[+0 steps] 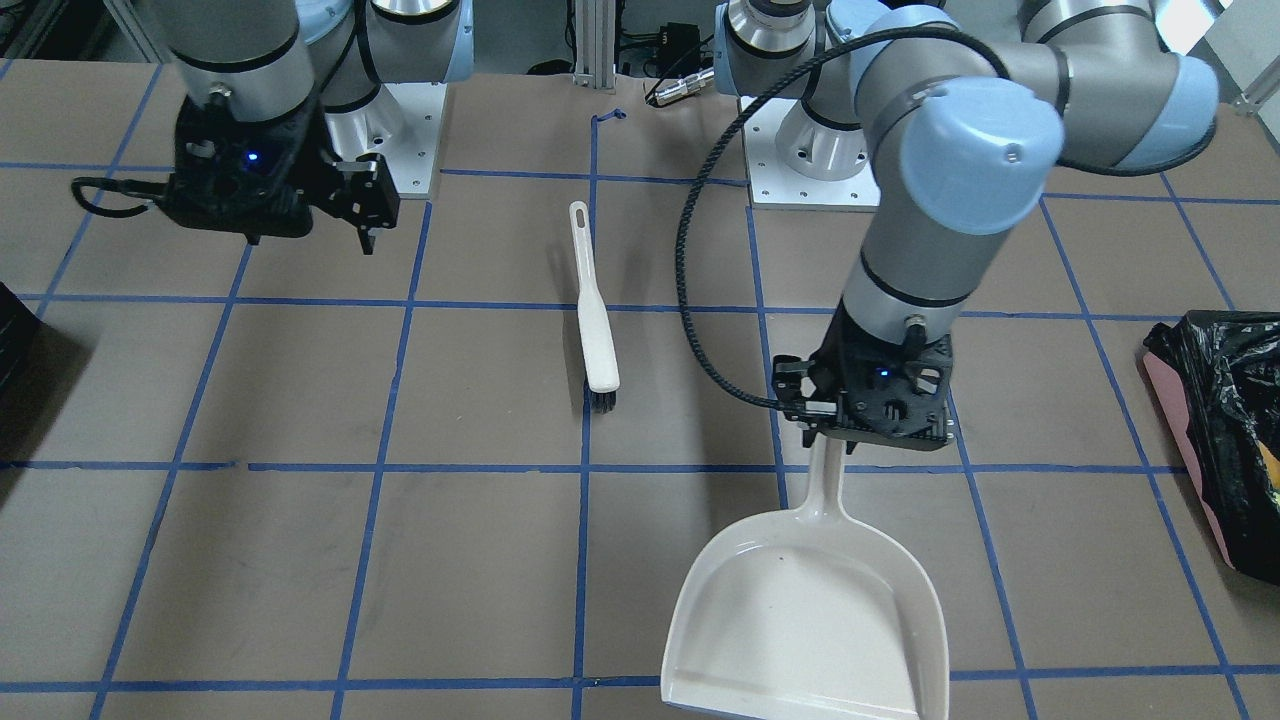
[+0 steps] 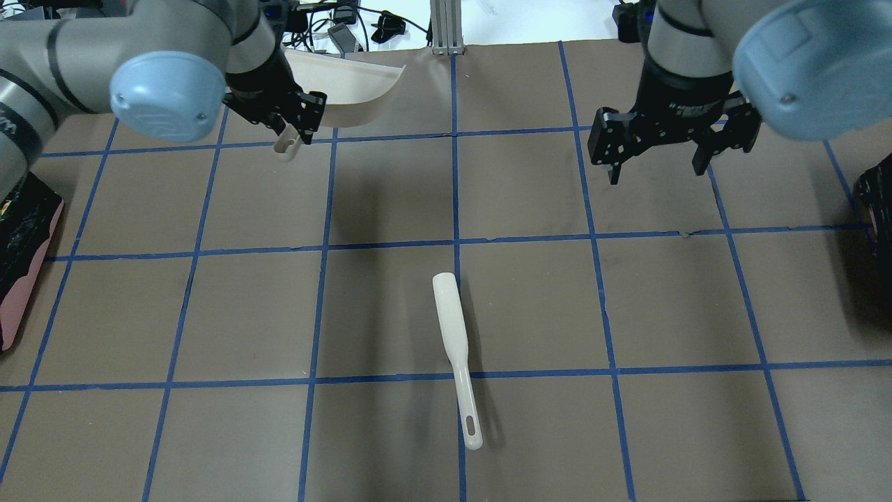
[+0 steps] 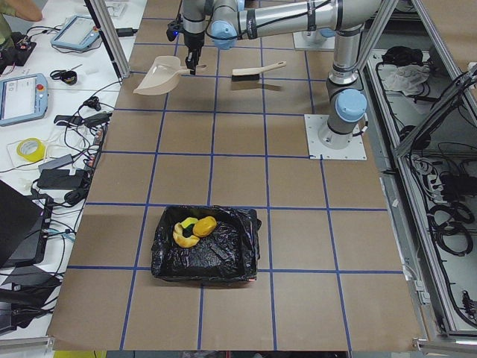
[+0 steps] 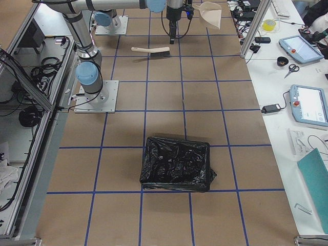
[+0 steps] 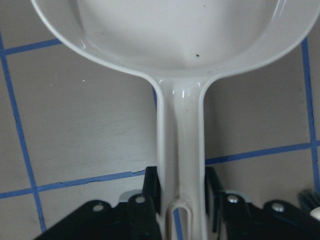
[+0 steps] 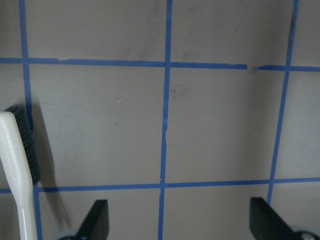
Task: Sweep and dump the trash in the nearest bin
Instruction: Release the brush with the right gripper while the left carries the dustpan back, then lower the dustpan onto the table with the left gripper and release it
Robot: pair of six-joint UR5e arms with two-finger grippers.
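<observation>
Clamping the slim handle of the white dustpan (image 1: 800,600) (image 2: 348,84) (image 5: 180,40), the left gripper (image 1: 828,440) (image 2: 296,132) (image 5: 182,200) is hanging over the robot's left half of the bench (image 1: 300,400), near the edge opposite the robot. Its two fingers are pressing the handle from either side, and the pan's open mouth is pointing toward that opposite edge. The pan is looking bare inside and appears to be raised off the bench.

The right gripper (image 1: 360,215) (image 2: 655,164) (image 6: 182,222) is hovering over the robot's right half with its fingers spread wide and nothing between them.

The brush (image 1: 598,330) (image 2: 449,321) (image 6: 15,165) is lying flat near the middle of the bench, apart from both grippers, its dark bristles facing the opposite edge and its handle pointing back toward the robot.

The bin (image 3: 246,246) (image 1: 1200,400) (image 2: 21,279) is sitting at the bench's end on the robot's left, its pink side showing under the black bag. The trash (image 3: 194,230) is lying inside it, orange and yellow pieces bunched toward one corner. A second bag-lined bin (image 4: 177,164) is standing at the end on the robot's right.
</observation>
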